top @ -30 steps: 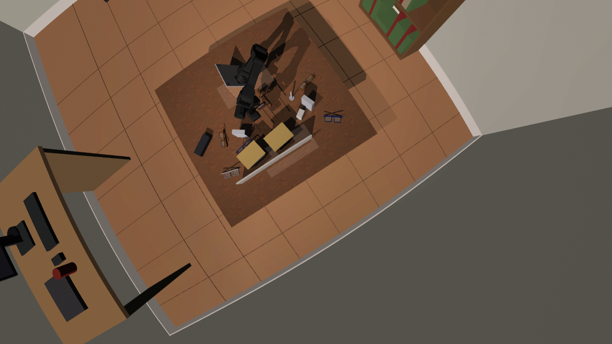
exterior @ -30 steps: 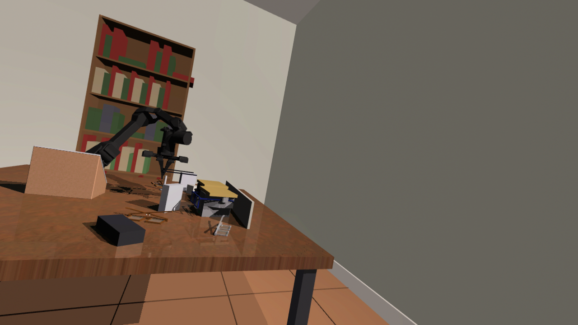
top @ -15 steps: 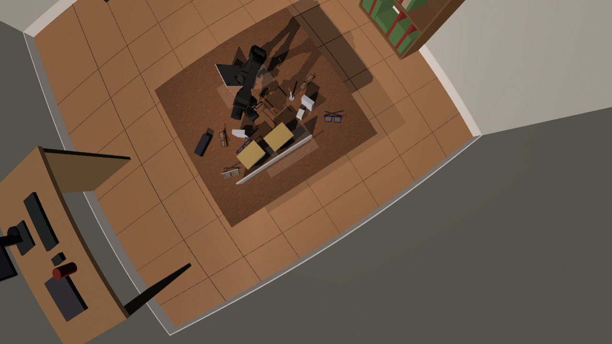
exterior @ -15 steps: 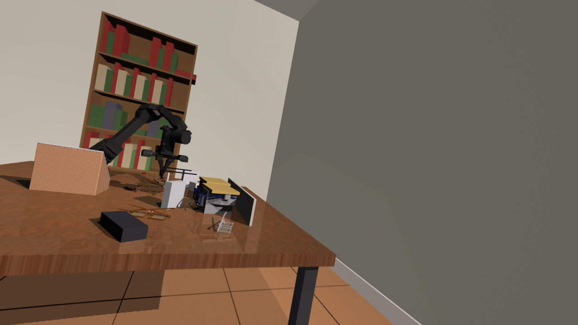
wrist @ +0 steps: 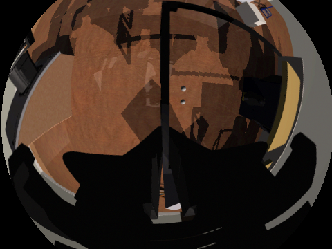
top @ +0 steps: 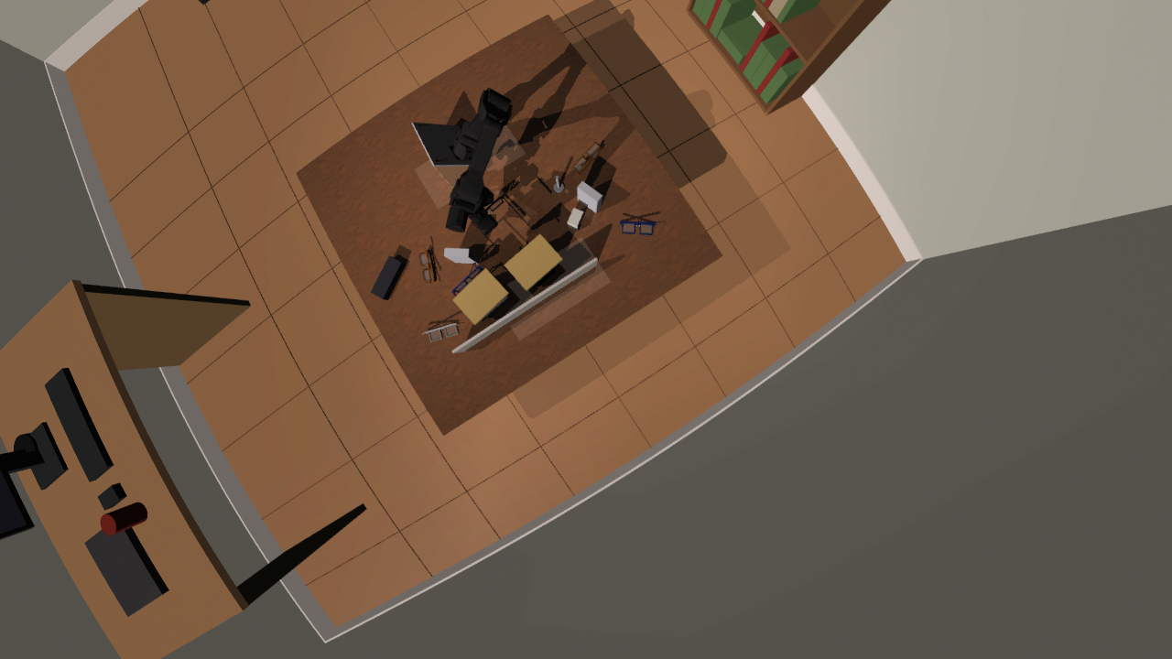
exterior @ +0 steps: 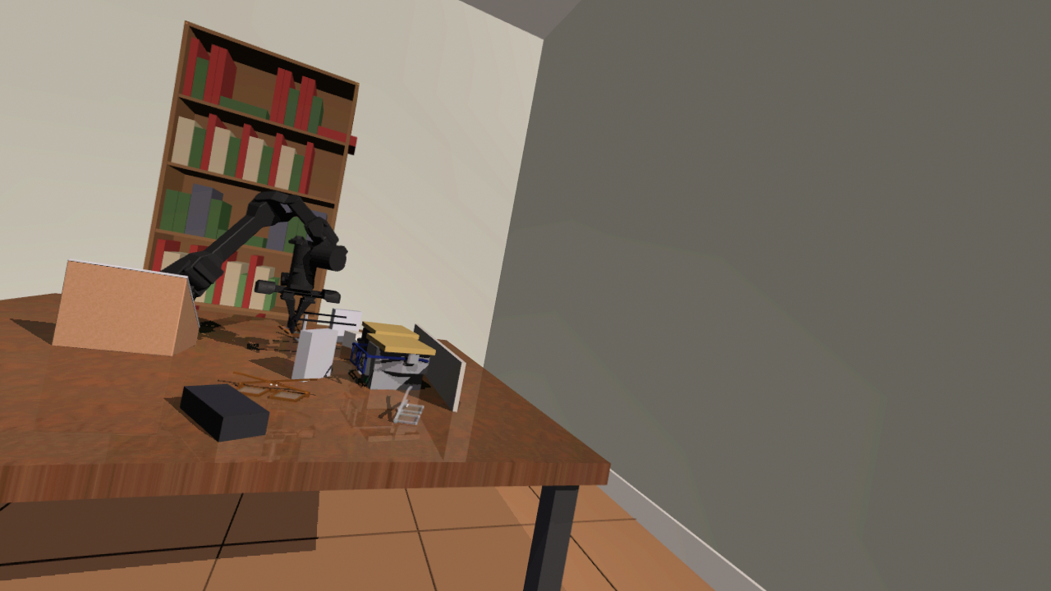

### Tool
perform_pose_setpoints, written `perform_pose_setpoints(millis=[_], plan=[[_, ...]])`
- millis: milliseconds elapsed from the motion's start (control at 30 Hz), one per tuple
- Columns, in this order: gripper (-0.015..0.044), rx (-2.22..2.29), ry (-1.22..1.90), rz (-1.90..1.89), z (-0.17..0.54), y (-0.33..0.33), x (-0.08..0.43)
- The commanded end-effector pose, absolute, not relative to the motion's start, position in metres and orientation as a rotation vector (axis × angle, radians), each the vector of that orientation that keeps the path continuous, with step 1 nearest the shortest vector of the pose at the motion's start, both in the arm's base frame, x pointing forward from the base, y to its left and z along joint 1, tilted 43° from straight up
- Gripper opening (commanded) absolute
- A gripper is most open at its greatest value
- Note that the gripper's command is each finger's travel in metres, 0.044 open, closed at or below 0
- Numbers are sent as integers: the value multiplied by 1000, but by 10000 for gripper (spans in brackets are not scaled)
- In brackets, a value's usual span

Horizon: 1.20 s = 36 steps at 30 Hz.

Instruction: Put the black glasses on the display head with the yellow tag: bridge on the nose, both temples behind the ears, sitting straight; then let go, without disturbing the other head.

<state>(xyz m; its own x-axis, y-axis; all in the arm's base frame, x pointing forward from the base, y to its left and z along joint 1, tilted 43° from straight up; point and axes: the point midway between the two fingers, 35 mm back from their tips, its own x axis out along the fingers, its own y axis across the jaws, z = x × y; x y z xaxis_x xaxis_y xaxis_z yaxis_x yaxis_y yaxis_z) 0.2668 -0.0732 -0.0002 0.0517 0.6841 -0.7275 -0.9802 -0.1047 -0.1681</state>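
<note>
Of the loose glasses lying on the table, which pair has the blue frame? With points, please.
The pair (top: 638, 227) right of the white blocks in the top view; the others' frames are brown, orange or light grey.

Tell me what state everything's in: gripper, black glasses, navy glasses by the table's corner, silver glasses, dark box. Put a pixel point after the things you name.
Gripper (exterior: 292, 324) (wrist: 163, 130): shut on the black glasses.
Black glasses (wrist: 165, 69): held above the table.
Navy glasses (top: 637, 227): temples spread.
Silver glasses (top: 446, 329) (exterior: 408, 411): on the table.
Dark box (top: 389, 276) (exterior: 224, 411): closed.
</note>
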Motion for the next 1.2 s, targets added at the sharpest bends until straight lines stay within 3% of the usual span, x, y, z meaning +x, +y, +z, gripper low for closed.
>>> perform_pose_setpoints(millis=[0, 1167], plan=[[0, -792, 483, 1493, -4, -70, 267], [0, -800, 483, 1480, -18, -53, 287]])
